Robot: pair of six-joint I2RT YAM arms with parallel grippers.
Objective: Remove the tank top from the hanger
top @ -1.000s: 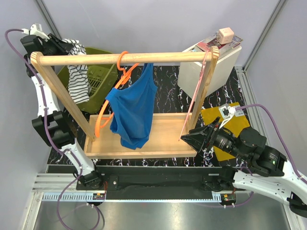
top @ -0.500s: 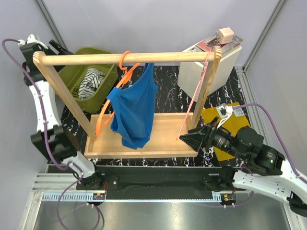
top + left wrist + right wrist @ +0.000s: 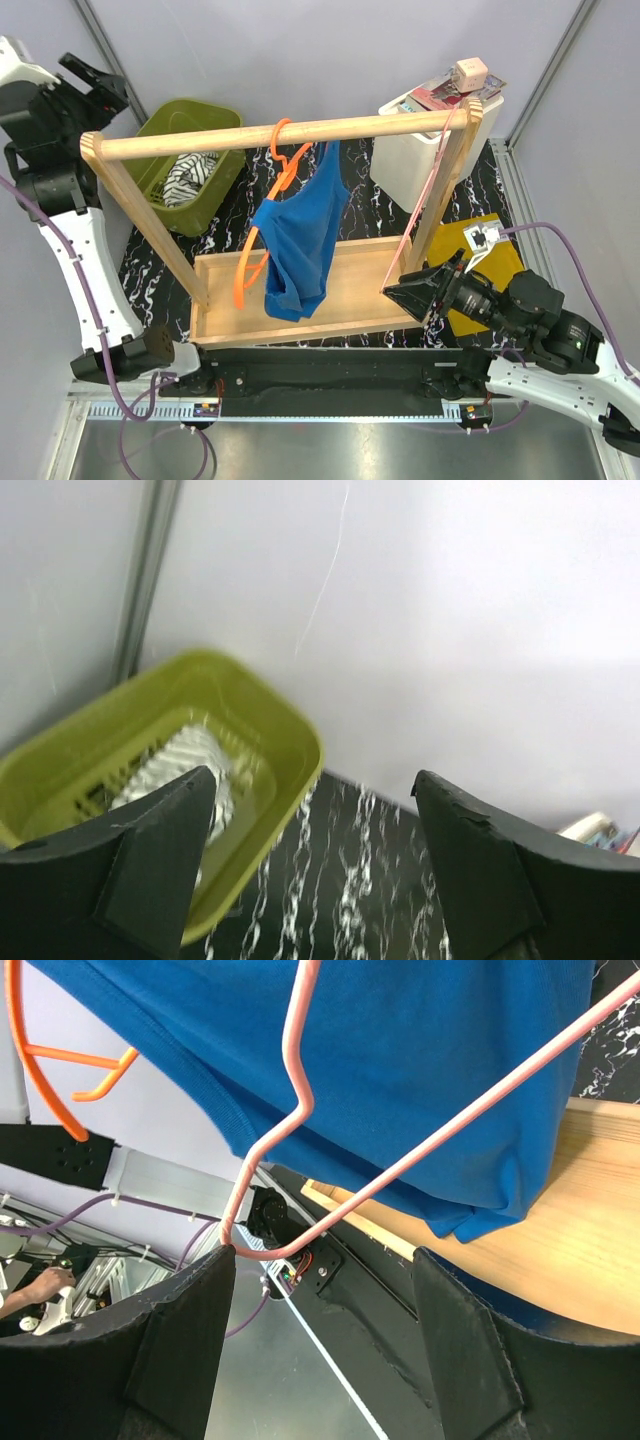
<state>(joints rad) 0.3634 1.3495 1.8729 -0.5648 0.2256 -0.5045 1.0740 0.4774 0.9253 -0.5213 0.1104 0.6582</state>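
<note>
The bright-blue tank top [image 3: 303, 238] hangs on the orange hanger [image 3: 281, 150], which is hooked over the wooden rail [image 3: 280, 133]. One orange arm [image 3: 244, 275] sticks out bare at the lower left. My left gripper [image 3: 98, 84] is raised at the far left, open and empty; its wrist view looks down past open jaws [image 3: 315, 815] to the basket. My right gripper [image 3: 418, 291] stands open at the rack's front right corner. In its wrist view the tank top [image 3: 400, 1060] and orange hanger [image 3: 40, 1060] are ahead, and the open gripper [image 3: 320, 1280] holds nothing.
A thin pink hanger [image 3: 298, 1090] hangs at the rail's right end, its lower bend against my right gripper's left finger. The green basket [image 3: 215, 115] holds a striped garment [image 3: 183, 176]. A white box [image 3: 425, 155], a yellow cloth [image 3: 490, 262] and the rack's wooden base [image 3: 350, 290] lie nearby.
My left gripper opened and the striped garment dropped into the green basket; that arm then rose. The rack with the tank top shifted right. The right gripper stayed open.
</note>
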